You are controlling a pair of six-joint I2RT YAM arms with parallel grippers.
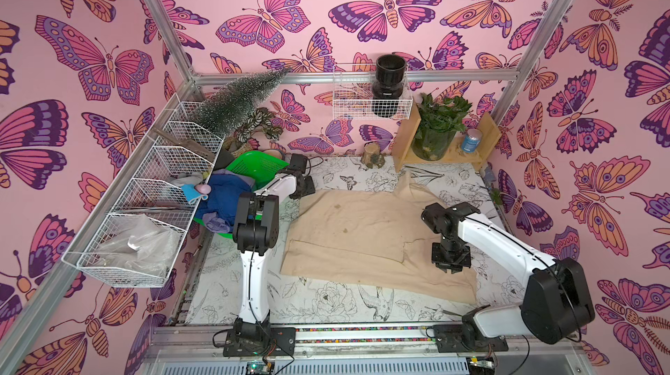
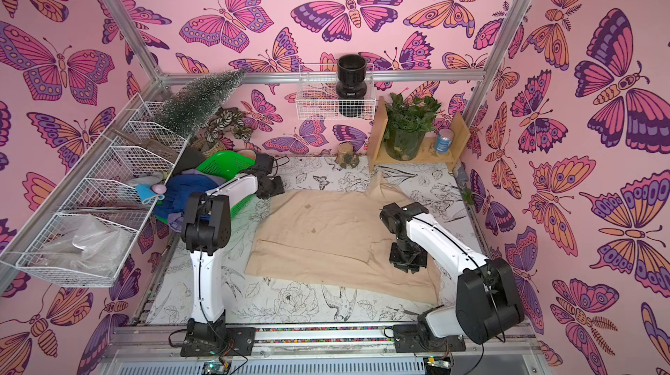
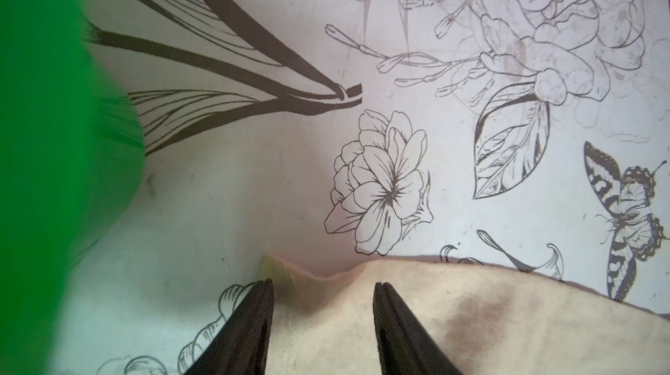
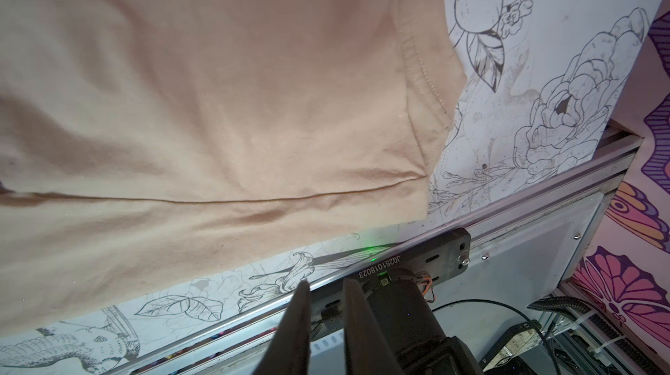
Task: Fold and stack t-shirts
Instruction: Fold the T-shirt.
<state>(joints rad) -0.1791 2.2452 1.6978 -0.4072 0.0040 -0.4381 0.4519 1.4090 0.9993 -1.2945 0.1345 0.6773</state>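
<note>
Against the left wall, the bright green perforated plastic basket [image 1: 255, 166] holds the waiting tees: the royal blue cloth t-shirt [image 1: 226, 199] heaped on top and a lavender cloth t-shirt [image 1: 217, 226] hanging out nearer the robot.

Just beside the basket, the left hand [image 3: 322, 284] hovers over the far left corner of the beige cloth t-shirt [image 1: 362, 224]. Its jaws stand roughly half apart. The wrist view shows the corner of the tan cloth [image 3: 435, 319] lying flat beneath them, not pinched.

The beige tee lies spread on the flower-printed desk [image 1: 326, 300], one sleeve pointing to the back wall. The step looks like taking corners for a fold. To do it well, the left hand should come down onto the very corner and close on both layers. The lift should wait until the other side is held too, so the cloth travels level and does not bunch.

Towards the right, the right hand [image 1: 450, 262] hangs over the near right part of the tee, by the sleeve. Its jaws are only narrowly parted and hold nothing [image 4: 325, 280].
</note>
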